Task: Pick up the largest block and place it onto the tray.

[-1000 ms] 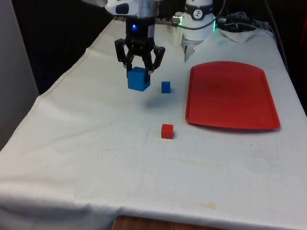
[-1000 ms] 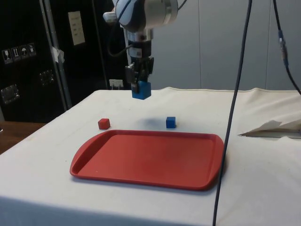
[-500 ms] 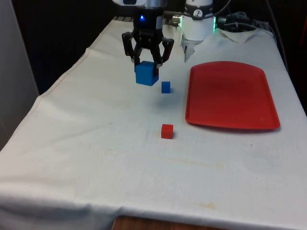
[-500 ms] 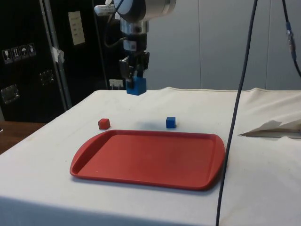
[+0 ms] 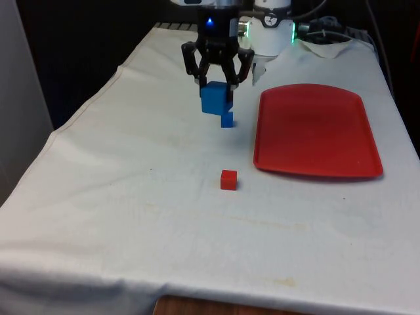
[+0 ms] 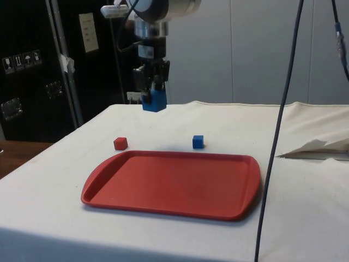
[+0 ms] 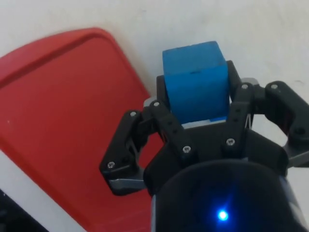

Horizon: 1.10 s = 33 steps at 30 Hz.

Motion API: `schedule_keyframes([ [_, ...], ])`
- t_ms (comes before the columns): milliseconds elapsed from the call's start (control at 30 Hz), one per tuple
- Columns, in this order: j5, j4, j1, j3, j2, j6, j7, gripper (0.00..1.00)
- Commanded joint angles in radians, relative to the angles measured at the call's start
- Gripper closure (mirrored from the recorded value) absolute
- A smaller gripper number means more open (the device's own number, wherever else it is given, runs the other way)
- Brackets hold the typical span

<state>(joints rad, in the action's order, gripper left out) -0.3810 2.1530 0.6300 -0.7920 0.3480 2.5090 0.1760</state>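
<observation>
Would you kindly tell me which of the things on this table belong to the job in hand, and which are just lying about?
Part of the job:
- large blue block, held off the table in the gripper
- red tray, bare, where the block goes

Lying about:
- small blue block on the cloth
- small red block on the cloth

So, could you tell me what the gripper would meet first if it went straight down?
Probably bare white cloth; the gripper, shut on the large blue block, seems short of the tray.
</observation>
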Motion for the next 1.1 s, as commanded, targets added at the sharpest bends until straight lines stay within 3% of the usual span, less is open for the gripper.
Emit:
schedule_keyframes([
  [0,0.022,0.011,0.018,-0.012,-0.011,-0.002,-0.026,0.99],
  [267,0.092,0.047,0.029,0.009,-0.062,-0.001,-0.093,0.99],
  [300,0.071,0.035,0.013,0.022,-0.054,-0.009,-0.073,0.99],
  [333,0.1,0.051,0.029,0.012,-0.069,-0.001,-0.1,0.99],
  [400,0.116,0.062,0.031,0.018,-0.086,0.0,-0.116,0.99],
  [533,0.156,0.087,0.029,0.038,-0.128,-0.001,-0.154,0.99],
  [567,0.137,0.077,0.015,0.051,-0.123,-0.009,-0.135,0.99],
  [600,0.165,0.093,0.028,0.043,-0.137,-0.001,-0.163,0.99],
  [867,0.213,0.138,0.024,0.094,-0.198,0.005,-0.229,0.99],
  [900,0.199,0.134,0.015,0.101,-0.199,-0.007,-0.212,0.99],
  [933,0.215,0.141,0.024,0.1,-0.201,0.005,-0.235,0.99],
  [1067,0.216,0.157,0.024,0.133,-0.206,0.017,-0.262,0.99],
])
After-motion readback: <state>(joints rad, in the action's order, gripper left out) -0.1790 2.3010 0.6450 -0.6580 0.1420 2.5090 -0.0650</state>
